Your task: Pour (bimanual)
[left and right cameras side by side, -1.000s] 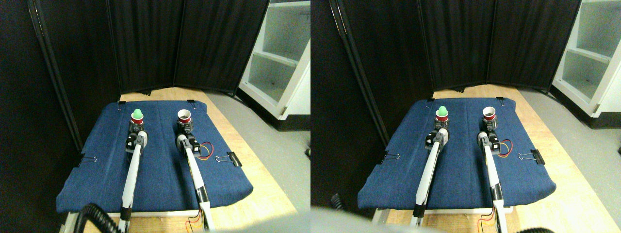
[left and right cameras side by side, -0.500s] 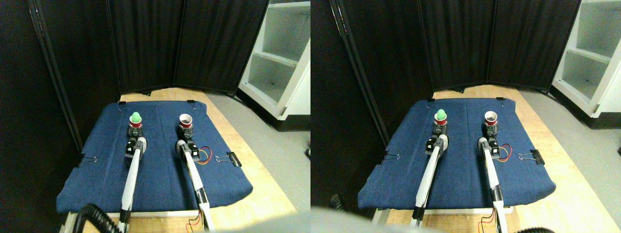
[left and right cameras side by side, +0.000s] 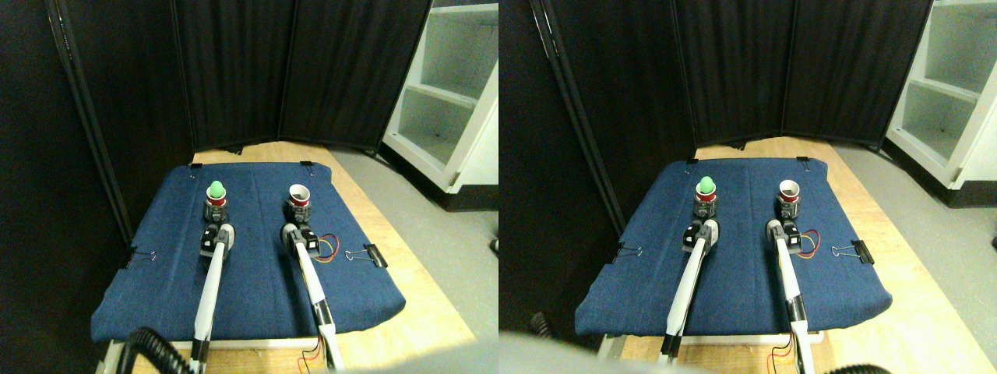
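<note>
Now both cups sit lower and farther apart than a second ago: the left pincer (left and right cameras side by side: 216, 210) grips the ball-filled red cup (left and right cameras side by side: 216, 199), the right pincer (left and right cameras side by side: 299, 213) the empty cup (left and right cameras side by side: 299, 195), so pouring hasn't begun

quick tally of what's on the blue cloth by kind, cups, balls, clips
Red cups: 2, one at the left gripper and one at the right gripper
Green balls: 1, sitting in the left cup
Binder clips: 4, on the blue cloth's right edge, left edge and two back corners
Total: 7
</note>
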{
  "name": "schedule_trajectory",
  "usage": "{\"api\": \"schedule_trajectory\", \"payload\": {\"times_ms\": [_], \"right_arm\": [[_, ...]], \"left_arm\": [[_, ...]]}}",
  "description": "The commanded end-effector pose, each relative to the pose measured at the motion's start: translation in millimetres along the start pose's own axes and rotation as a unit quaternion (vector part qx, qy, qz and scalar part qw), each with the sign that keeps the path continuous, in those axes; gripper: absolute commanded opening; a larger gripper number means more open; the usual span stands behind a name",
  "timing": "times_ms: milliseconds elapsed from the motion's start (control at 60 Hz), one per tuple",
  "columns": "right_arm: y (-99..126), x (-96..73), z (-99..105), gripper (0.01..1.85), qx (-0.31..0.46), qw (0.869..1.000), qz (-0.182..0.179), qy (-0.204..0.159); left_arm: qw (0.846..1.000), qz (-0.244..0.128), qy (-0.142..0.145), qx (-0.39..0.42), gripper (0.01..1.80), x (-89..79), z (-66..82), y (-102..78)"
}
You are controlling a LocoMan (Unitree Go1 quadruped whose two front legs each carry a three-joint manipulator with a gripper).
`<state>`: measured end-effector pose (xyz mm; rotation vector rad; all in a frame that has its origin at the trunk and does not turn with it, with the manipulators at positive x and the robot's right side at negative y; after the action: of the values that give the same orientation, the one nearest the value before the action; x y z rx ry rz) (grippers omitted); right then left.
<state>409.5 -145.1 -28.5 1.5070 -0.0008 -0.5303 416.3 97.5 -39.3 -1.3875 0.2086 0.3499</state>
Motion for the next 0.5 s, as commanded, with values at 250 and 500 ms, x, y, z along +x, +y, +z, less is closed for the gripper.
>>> {"api": "schedule_trajectory", "payload": {"times_ms": [250, 500], "right_arm": [[-9, -1.8, 3, 0.33, 0.011, 0.998, -0.042, 0.034], [-7, -4.7, 8, 0.33, 0.009, 0.998, -0.044, 0.032]], "left_arm": [[0.998, 0.042, -0.020, 0.036, 0.92, -9.2, 4.7, 17.0], [0.998, 0.038, -0.024, 0.043, 1.17, -15.4, 4.4, 15.0]]}}
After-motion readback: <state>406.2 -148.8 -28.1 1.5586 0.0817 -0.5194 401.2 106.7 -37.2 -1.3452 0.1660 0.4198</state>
